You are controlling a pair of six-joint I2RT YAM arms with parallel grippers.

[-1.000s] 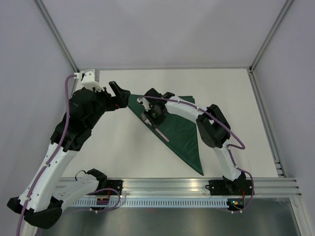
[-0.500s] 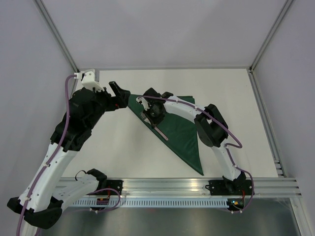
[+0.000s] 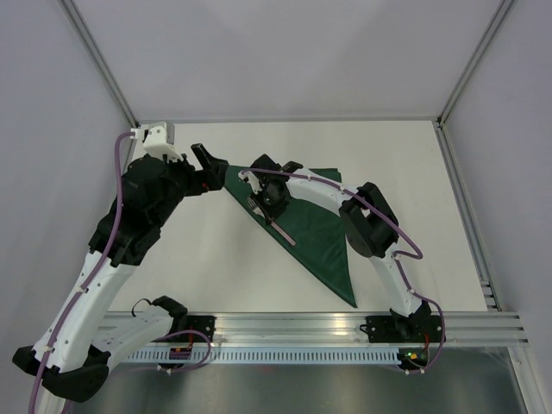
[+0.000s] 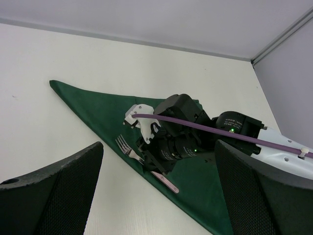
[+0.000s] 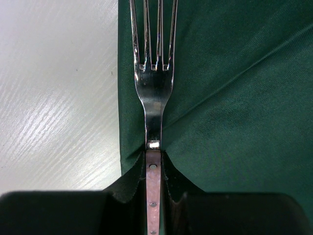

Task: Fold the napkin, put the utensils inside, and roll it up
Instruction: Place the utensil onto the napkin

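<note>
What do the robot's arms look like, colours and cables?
The left arm and right arm mix white links with black joint housings. A purple cable runs along each. The left fingers are broad, black and dimpled. A green light dots the right arm.

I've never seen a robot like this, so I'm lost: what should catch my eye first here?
A dark green napkin, folded into a triangle, lies on the white table. The right claw pinches a pink-handled fork by its handle, along the napkin's left edge. The left claw hangs open near the napkin's far-left corner.
</note>
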